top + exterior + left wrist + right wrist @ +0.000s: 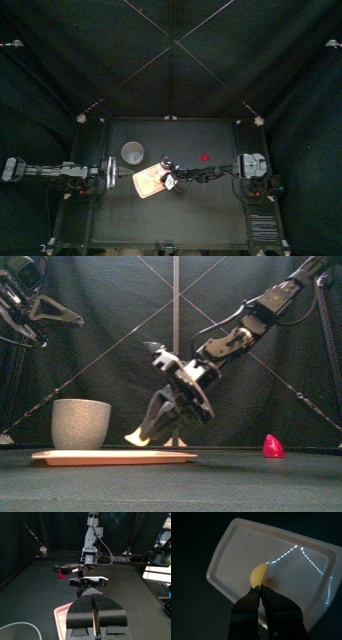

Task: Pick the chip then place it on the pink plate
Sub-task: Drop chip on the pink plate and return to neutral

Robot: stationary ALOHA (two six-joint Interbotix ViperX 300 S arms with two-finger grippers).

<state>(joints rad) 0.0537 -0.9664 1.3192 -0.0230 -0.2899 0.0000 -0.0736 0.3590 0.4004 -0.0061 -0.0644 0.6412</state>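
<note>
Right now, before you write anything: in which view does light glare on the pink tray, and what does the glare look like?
Right wrist view: bright dashed streaks of reflected light cross the pink tray beside the chip held in the right gripper. Front view: no glare, the tray's edge evenly lit. Top view: no streaks, the gripper partly covering the tray.

Glossy pink plate (238, 547), smooth chip (258, 574), matt speckled grey cup (80, 422).

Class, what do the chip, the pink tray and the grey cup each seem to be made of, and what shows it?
Chip: probably plastic, smooth matte yellow; a thin, curved oval pinched in the right gripper.
Pink tray: likely moulded plastic, glossy; bright streaks reflect off it.
Grey cup: perhaps ceramic or plastic, matte; no shine shows.
</note>
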